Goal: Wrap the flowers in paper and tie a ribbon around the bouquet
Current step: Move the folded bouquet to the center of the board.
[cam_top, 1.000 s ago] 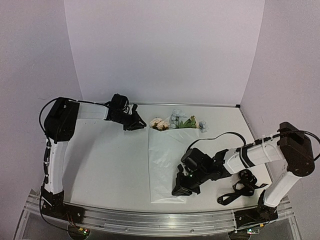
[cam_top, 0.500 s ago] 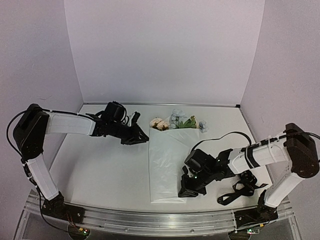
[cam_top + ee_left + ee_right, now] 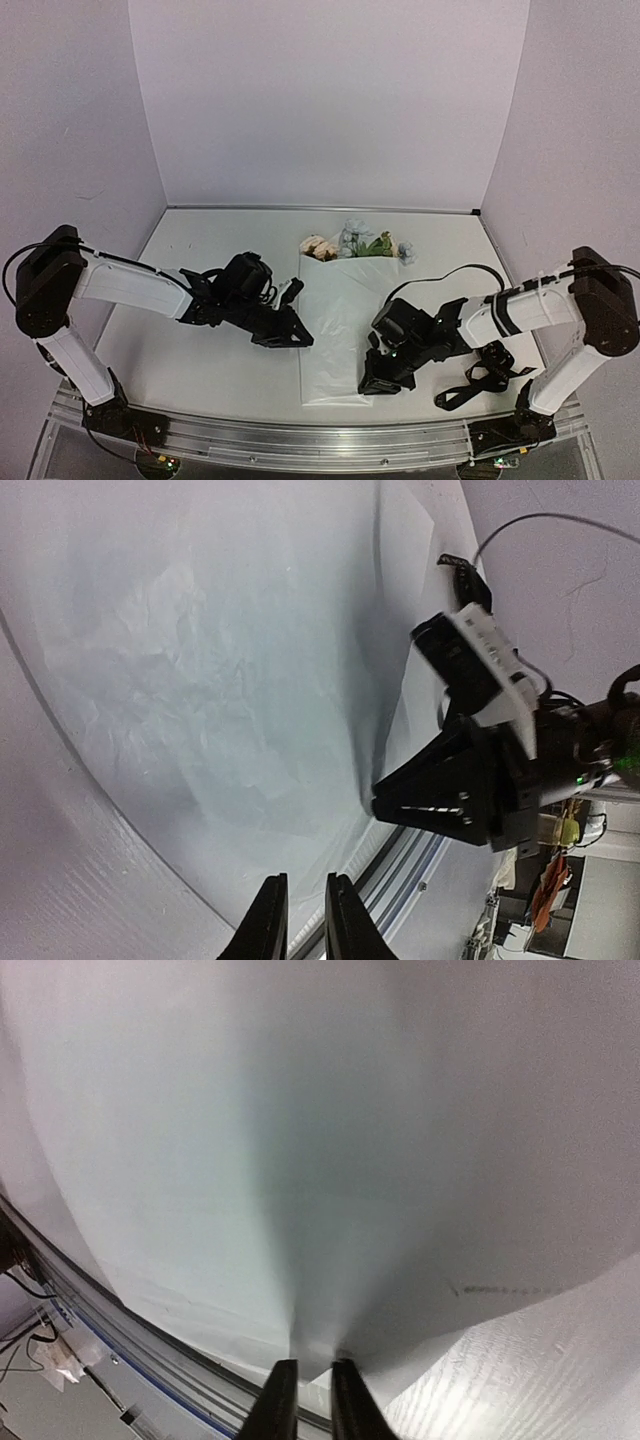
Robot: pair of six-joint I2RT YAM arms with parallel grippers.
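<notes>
Left gripper (image 3: 303, 339) swung down beside the paper (image 3: 332, 305), jaws slightly apart, nothing between them.

No text can be read; faint marks on the paper (image 3: 300, 1160) are too small.

Flowers (image 3: 355, 243) lie behind the paper (image 3: 335, 320), ribbon (image 3: 485, 375) to its right.

Bare table (image 3: 200, 250) lies free at far left and far right, while the paper (image 3: 335, 300) fills the middle, the flowers (image 3: 355, 243) blocking its far edge, left hand (image 3: 298, 339) and right hand (image 3: 373, 384) crowding its near end, the ribbon (image 3: 485, 375) heaped beside the right arm.
</notes>
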